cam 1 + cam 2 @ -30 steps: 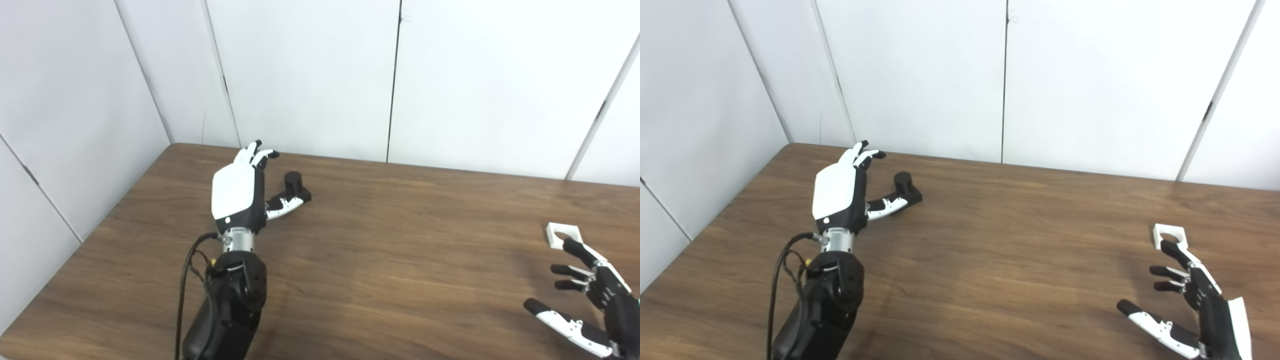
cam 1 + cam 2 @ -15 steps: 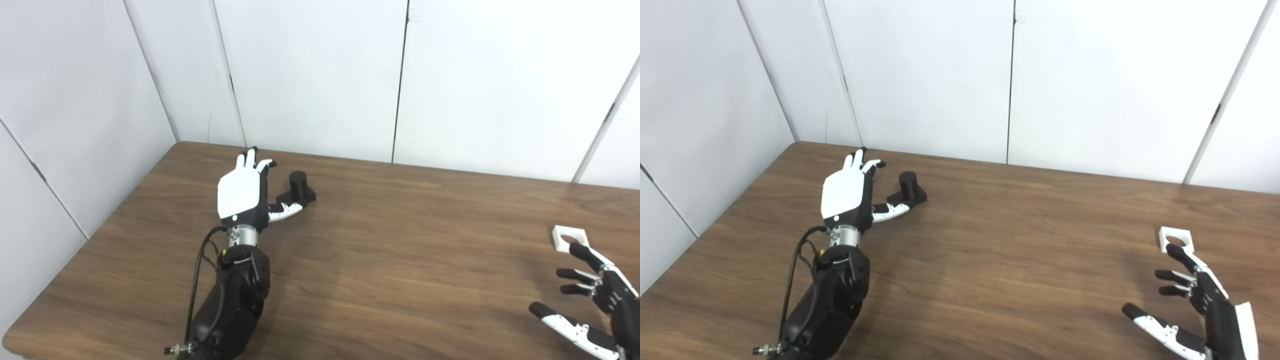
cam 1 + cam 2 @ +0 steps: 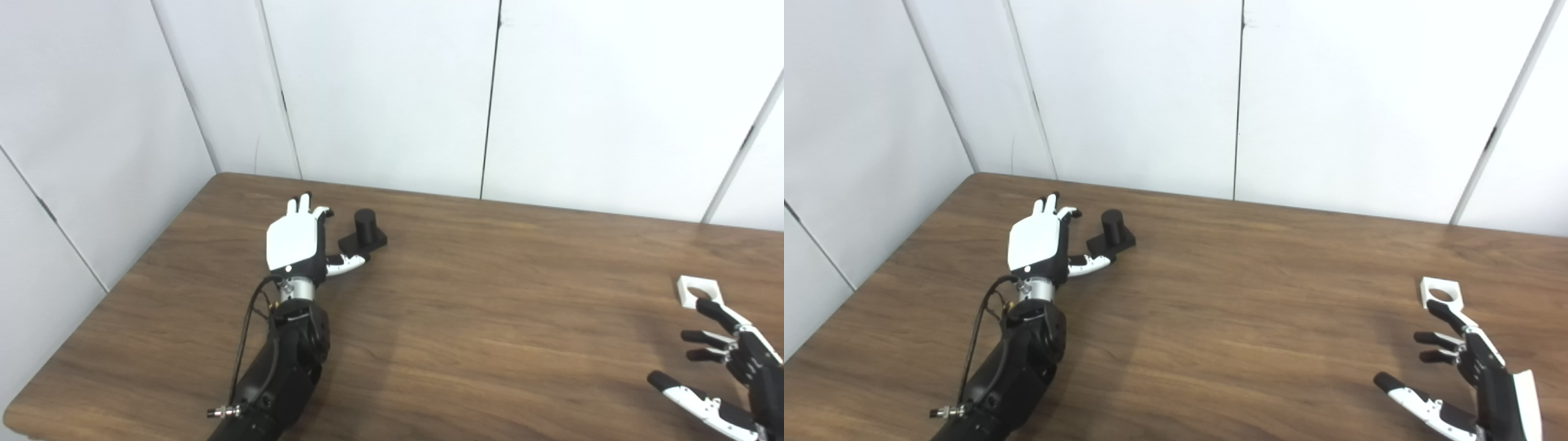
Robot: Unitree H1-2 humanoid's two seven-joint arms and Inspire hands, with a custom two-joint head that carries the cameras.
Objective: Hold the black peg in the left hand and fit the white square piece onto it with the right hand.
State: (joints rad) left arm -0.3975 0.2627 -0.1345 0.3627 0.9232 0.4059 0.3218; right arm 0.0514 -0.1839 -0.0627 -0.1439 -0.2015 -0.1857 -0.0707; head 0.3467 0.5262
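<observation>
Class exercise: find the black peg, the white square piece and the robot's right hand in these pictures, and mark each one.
black peg [image 3: 365, 221]: left eye view, on the side of its upright cylinder.
white square piece [image 3: 1427, 290]: right eye view, on its left rim, beside the round hole.
right hand [image 3: 1476, 373]: right eye view, on the dark palm.

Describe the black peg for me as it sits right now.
The peg is matte black: a short upright cylinder on a flat square base, resting on the wooden table near the far left corner. The open left hand is just left of it, thumb reaching toward the base; I cannot tell if they touch. It is not yet held.
</observation>
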